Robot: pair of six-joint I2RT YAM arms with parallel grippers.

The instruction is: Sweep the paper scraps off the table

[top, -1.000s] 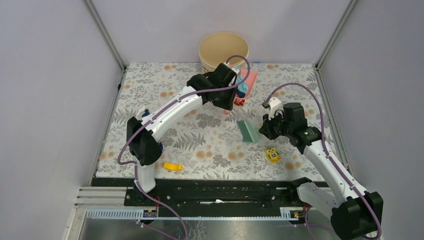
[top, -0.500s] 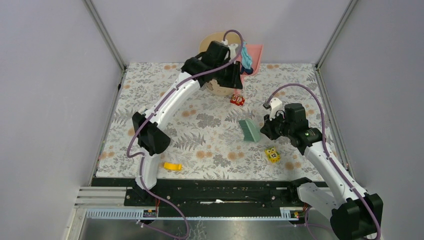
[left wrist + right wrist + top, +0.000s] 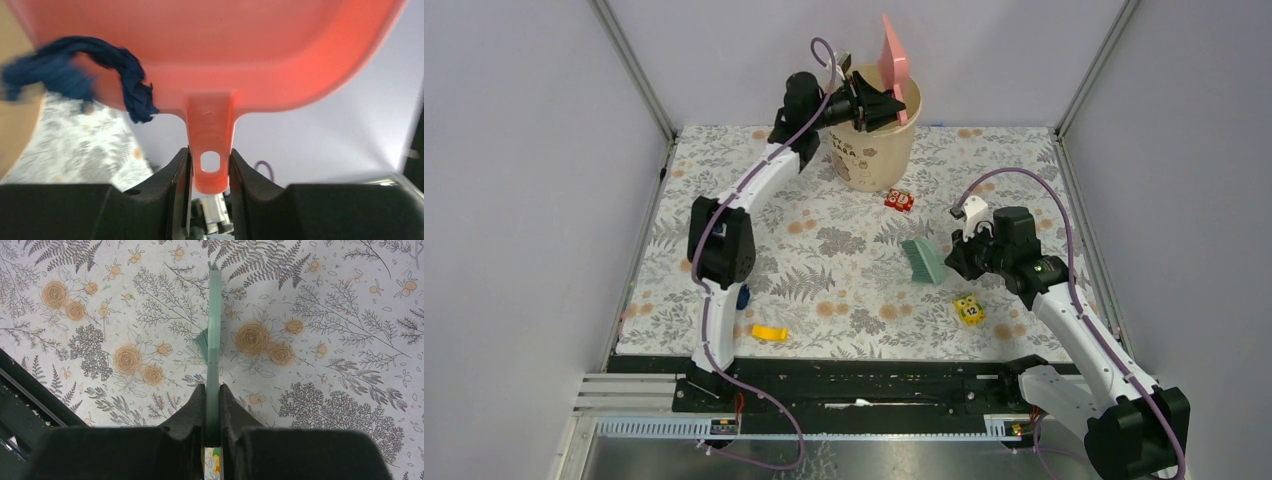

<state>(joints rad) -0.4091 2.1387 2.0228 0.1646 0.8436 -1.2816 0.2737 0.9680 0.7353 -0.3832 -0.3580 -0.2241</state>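
Clamps left claw (image 3: 209,165) on handle of pink dustpan (image 3: 225,60), tipped steeply over beige bucket (image 3: 874,165), with navy paper scraps (image 3: 127,82) bunched at pan edge. Clamps right claw (image 3: 213,400) on green brush (image 3: 214,315) above tabletop (image 3: 340,355).

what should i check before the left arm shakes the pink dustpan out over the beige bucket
1. Hold of the left gripper on the pink plastic dustpan handle: ok, clamped.
2. Pan above the round beige bucket: ok, tipped up over its mouth.
3. All dark blue paper scraps out of the pan: not ok, a clump clings to it.
4. Hold of the right gripper on the green brush, away from the bucket: ok.
5. No scraps on the floral-cloth table: cannot tell.
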